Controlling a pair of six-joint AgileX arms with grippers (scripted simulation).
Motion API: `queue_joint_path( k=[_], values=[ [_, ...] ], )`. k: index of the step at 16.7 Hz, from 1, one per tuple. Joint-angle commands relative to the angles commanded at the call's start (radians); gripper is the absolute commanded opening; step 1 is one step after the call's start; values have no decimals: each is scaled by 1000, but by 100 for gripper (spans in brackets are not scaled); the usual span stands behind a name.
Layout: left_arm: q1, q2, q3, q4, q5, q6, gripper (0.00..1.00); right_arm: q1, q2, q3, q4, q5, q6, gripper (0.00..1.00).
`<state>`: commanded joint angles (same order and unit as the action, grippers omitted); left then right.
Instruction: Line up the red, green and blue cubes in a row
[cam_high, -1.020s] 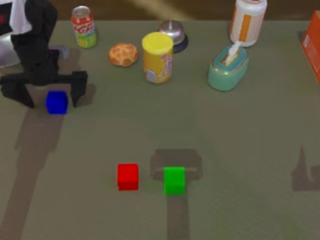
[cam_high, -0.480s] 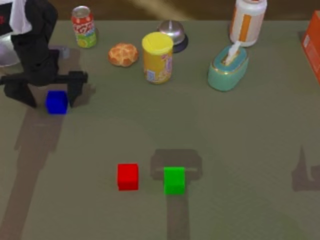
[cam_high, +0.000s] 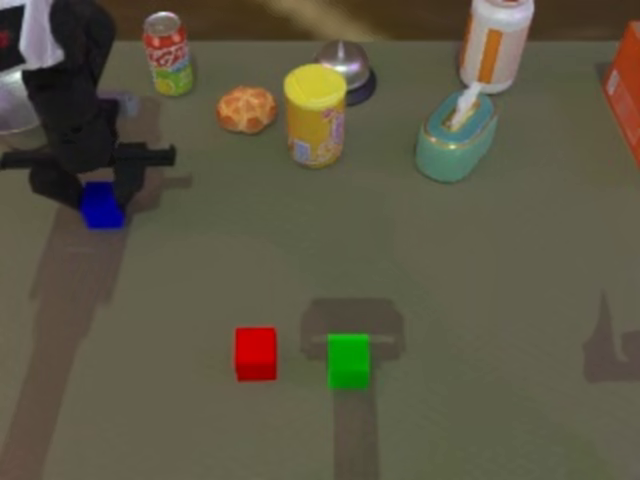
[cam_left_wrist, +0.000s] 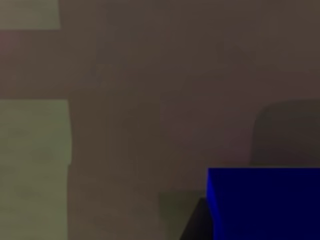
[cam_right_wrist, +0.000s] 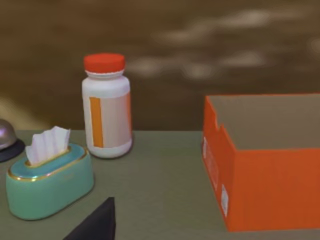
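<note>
Straddling the blue cube at the far left of the worktop, the left hand sat low with a finger on either side of the cube, closed in near its flanks; whether the pads were already pressing it I could not tell from above, and the left wrist view showed only one blue face close up against shadowed worktop. To do this grasp well, I judged, the fingers should meet two opposite faces squarely and close evenly, so the cube does not twist or skid, and the lift should wait until the grip is firm. Further right, near the front middle, the red cube and the green cube stood side by side, apart by a small gap, level with each other; the blue one was well apart from them, so it would want carrying across and setting down in line with the pair, likely beside one end, with matching spacing. The right arm stayed out of the top view; its wrist camera showed only a dark tip of the right hand, so its opening could not be told
</note>
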<state>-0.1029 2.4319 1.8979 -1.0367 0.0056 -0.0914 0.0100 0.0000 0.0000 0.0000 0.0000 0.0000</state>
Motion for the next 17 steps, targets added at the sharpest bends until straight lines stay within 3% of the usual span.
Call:
queue_joint_path(
  k=[10, 17],
  values=[
    [2, -16, 6, -7, -1, 2, 0, 0, 0, 0, 0, 0, 0, 100],
    [19, -61, 175, -227, -2, 0, 0, 0, 0, 0, 0, 0, 0, 100]
  ],
)
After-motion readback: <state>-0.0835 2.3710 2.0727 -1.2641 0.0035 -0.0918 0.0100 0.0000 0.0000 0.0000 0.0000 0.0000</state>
